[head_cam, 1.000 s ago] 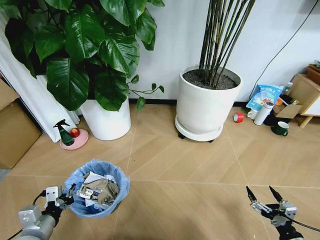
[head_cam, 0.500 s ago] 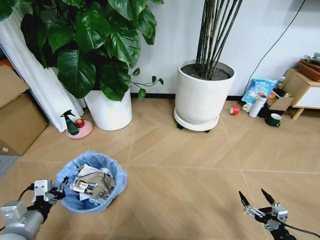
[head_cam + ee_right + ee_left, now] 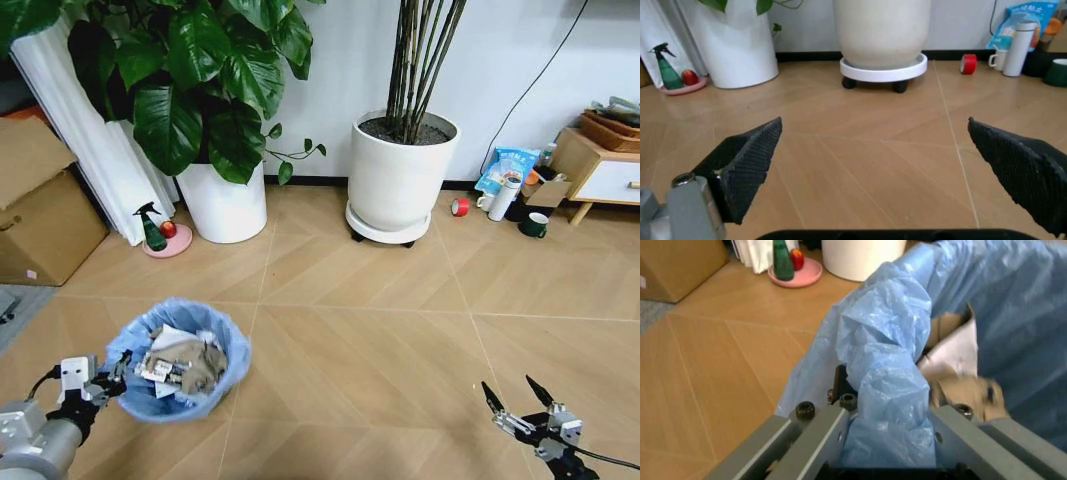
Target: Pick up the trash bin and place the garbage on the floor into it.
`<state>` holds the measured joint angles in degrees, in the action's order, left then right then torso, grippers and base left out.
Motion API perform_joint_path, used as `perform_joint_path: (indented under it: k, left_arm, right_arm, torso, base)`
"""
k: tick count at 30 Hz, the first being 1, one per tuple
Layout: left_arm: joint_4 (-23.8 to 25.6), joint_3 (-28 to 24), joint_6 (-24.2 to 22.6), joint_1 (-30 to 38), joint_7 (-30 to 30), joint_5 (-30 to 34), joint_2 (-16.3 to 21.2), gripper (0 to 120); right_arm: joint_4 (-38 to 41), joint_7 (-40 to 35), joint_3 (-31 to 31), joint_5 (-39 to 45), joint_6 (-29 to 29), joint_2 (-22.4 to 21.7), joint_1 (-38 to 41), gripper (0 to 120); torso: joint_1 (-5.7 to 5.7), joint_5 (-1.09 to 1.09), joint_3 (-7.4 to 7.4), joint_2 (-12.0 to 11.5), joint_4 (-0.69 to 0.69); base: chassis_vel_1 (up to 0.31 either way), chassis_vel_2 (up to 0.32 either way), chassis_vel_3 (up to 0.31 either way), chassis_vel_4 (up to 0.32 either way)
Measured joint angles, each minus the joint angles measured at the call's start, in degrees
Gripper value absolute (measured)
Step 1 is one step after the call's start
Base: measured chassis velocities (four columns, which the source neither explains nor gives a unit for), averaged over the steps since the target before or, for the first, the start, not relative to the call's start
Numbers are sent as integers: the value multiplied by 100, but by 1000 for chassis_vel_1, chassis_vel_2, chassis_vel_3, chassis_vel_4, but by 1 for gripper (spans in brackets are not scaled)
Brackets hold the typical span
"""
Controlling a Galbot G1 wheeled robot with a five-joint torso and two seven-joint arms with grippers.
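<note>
The trash bin [image 3: 180,360] sits low at the robot's left over the chevron wood-look floor [image 3: 380,350], stuffed with crumpled paper and cardboard garbage [image 3: 180,362], and the left hand [image 3: 108,384] is pinched onto its rim through the crinkly blue bag [image 3: 893,390]. Honestly the risk I see is that thin slippery plastic sliding or bunching between the fingers, so the little round bin could tip or drop and dump everything back out. The right hand [image 3: 518,405] hangs wide apart and empty over bare floor at the robot's right, well apart from the big smooth white plant pot [image 3: 402,180] near the wall.
</note>
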<state>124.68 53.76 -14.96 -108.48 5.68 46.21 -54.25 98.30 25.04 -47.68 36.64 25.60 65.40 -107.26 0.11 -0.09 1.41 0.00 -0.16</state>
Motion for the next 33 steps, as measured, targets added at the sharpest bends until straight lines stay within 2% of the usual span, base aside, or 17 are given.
perform_joint_path:
  k: [12, 19, 23, 26, 28, 33]
  left_arm:
    - [20, -181, -23, 50, 74, -23, -41, 1]
    - [20, -157, -23, 47, 72, -6, -26, 1]
    - [23, -156, -23, 47, 72, -1, -36, 1]
    - [23, -161, -23, 44, 70, 0, -41, 1]
    - [23, -165, -23, 45, 63, -2, -52, 1]
    - [12, -160, -21, 34, 42, -2, -66, 1]
  right_arm:
    - [-78, 0, 71, 1, 15, -46, 57, 100]
    - [-84, 0, 71, 2, 23, -59, 63, 100]
    - [-83, 0, 66, 2, 27, -65, 63, 100]
    - [-84, 0, 64, 1, 29, -71, 63, 100]
    - [-89, 0, 64, -1, 32, -79, 62, 100]
    - [-91, 0, 56, -3, 34, -92, 60, 100]
  torso:
    - [0, -1, 0, 0, 3]
    - [1, 4, 1, 0, -1]
    - [0, -5, 0, 0, 0]
    - [0, -4, 1, 0, 1]
    - [0, 3, -1, 0, 0]
    - [0, -6, 0, 0, 2]
  base:
    - [212, -143, -217, 145]
    - [356, -86, -356, 71]
    - [366, -68, -349, 73]
    - [296, -134, -307, 143]
    - [192, -187, -177, 180]
    - [104, -187, -90, 178]
